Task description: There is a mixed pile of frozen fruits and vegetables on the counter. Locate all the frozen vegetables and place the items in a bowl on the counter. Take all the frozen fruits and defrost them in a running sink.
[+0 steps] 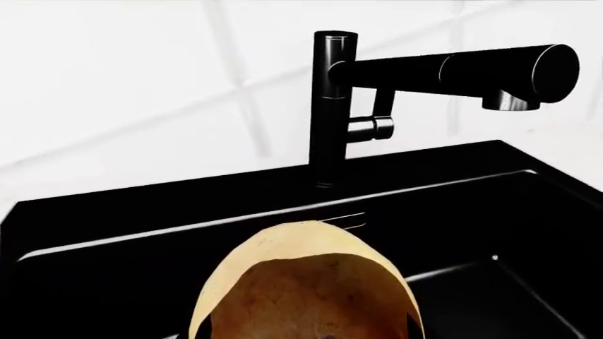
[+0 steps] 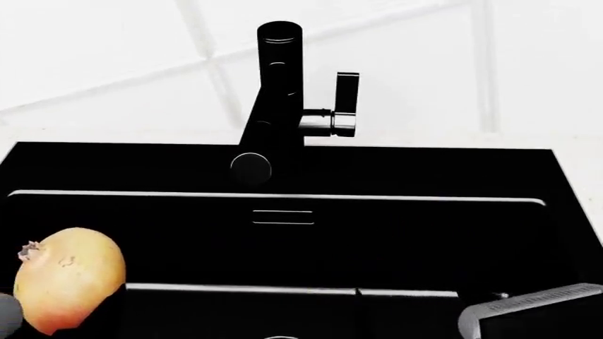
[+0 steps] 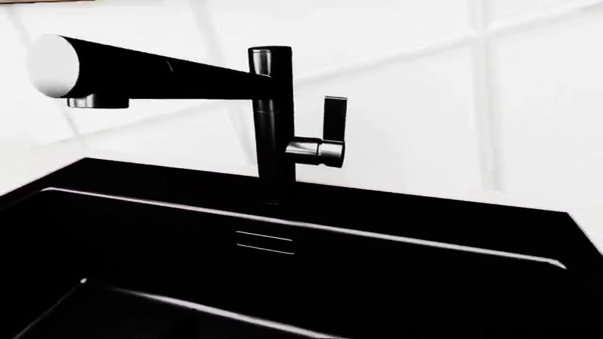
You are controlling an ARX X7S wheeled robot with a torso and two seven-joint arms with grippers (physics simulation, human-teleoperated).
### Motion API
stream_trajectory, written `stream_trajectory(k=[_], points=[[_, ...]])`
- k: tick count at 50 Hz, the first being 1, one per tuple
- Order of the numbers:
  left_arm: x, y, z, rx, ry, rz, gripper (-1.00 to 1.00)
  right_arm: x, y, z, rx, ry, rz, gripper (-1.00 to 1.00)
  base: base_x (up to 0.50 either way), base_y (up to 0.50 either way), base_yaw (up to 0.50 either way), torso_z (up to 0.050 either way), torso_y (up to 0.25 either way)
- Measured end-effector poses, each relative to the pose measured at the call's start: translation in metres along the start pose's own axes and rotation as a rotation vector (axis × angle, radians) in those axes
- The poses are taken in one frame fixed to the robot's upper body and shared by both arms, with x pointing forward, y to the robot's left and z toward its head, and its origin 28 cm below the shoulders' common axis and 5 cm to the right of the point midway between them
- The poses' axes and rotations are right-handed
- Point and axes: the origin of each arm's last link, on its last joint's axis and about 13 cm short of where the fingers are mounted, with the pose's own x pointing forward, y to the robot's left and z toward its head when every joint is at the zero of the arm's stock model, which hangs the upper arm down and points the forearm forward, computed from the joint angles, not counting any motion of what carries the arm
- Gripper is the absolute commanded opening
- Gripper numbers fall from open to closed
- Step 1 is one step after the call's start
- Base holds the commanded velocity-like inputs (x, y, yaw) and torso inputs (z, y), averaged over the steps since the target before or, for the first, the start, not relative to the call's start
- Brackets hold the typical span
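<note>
The tan-yellow fruit (image 2: 68, 280) hangs over the left part of the sink (image 2: 282, 240), above the black basin and not yet resting on its floor. The main risk from here, as I judge it, is a drop from height: the round fruit could bounce or roll inside the basin and settle away from the faucet (image 2: 273, 106) spout, so running water would miss it. No water shows at the spout, so the chrome lever (image 2: 345, 106) to the right of the faucet post has yet to be worked; a careless reach for it could knock the spout aside.

The left arm reaches in from the basin's left edge, and only a grey sliver of the left gripper (image 2: 8, 316) shows beside the fruit. In the left wrist view the fruit (image 1: 306, 289) fills the space directly ahead of that gripper, so it appears clenched around the fruit. The right gripper (image 2: 532, 311) hovers low at the basin's right, its jaws hidden, so I cannot tell its state.
</note>
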Motion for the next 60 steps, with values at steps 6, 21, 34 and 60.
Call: stream_trajectory(k=[6,21,34,60], points=[[0.011,-0.001,-0.003,0.007,0.018,-0.011,-1.00,-0.016,0.000,0.013,-0.010,-0.044,-0.030,1.00,0.03,0.00,0.00,0.000,0.000],[0.047,-0.003,-0.019,0.046,0.105,-0.037,-1.00,-0.047,-0.004,0.034,-0.016,-0.118,-0.123,1.00,0.04,0.00,0.00,0.001,0.001],[0.092,-0.002,-0.035,0.095,0.221,-0.061,-1.00,-0.057,-0.003,0.036,-0.021,-0.126,-0.143,1.00,0.04,0.00,0.00,0.000,0.000],[0.144,0.015,-0.101,0.101,0.461,-0.024,-1.00,-0.058,0.002,0.037,-0.016,-0.111,-0.136,1.00,0.04,0.00,0.00,0.000,0.001]])
